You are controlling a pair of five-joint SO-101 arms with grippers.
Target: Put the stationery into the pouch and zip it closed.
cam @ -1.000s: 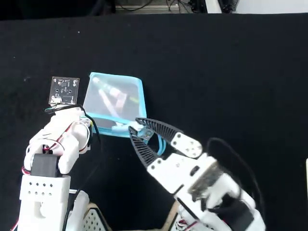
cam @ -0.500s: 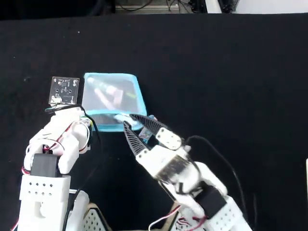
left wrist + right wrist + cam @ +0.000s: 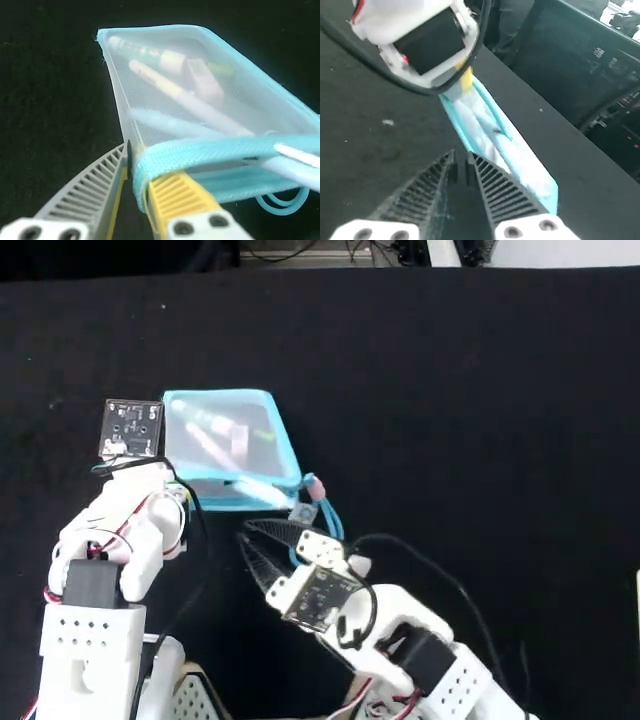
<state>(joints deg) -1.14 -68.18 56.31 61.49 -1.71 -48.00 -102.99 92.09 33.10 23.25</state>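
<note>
Now right jaws pulled back from pouch, nearly pressed together, empty; left jaws still pinching pouch corner.

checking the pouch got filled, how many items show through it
4: green-and-white marker by the closed edge, cream pen beside it, pink eraser between them, pale blue pen nearest the pouch opening. More may be hidden.

You have one mesh pouch on the one bench. Through its wall you can count three pens: one green-and-white pen, one yellow-and-pink pen and one pale blue pen. There is also one pink eraser, and a white stick at the mouth may be a fourth pen. Add one blue cord loop and two hands, the left hand and the right hand.
</note>
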